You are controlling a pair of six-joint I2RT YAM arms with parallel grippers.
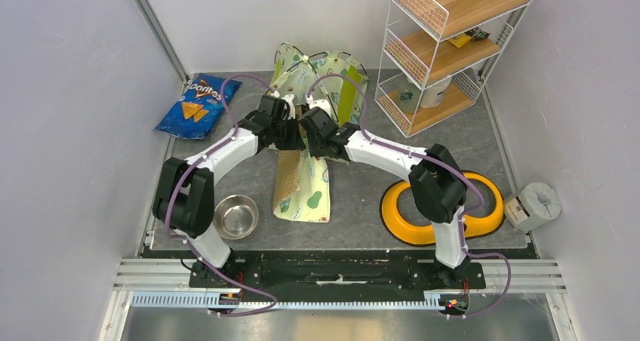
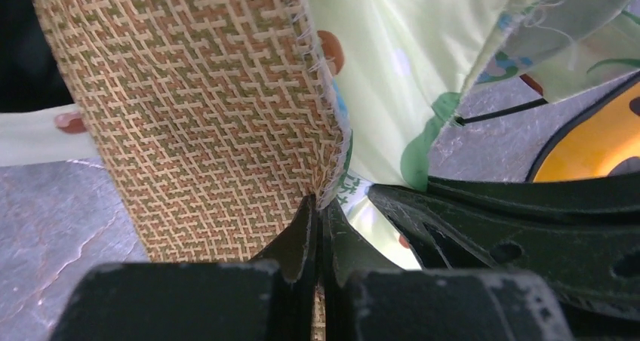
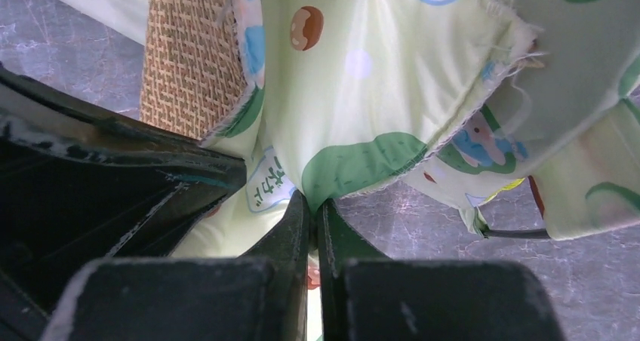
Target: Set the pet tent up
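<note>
1. The mat (image 1: 309, 194) hangs nearest, its woven backing folded over, and it could snag while dragged.
2. The left gripper (image 2: 318, 209) and right gripper (image 3: 309, 205) are both clamped thinly on its edge, so it may slip.
3. The pet tent (image 1: 300, 69) stands just behind them and a push might topple it.

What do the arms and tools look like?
White link shells and black joint housings on left arm and right arm, a lilac cable looped outside each. The left tool and right tool are black, with two flat tapering fingers.

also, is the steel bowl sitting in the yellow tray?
No: the steel bowl sits on the table, well to the left of the yellow tray.
</note>
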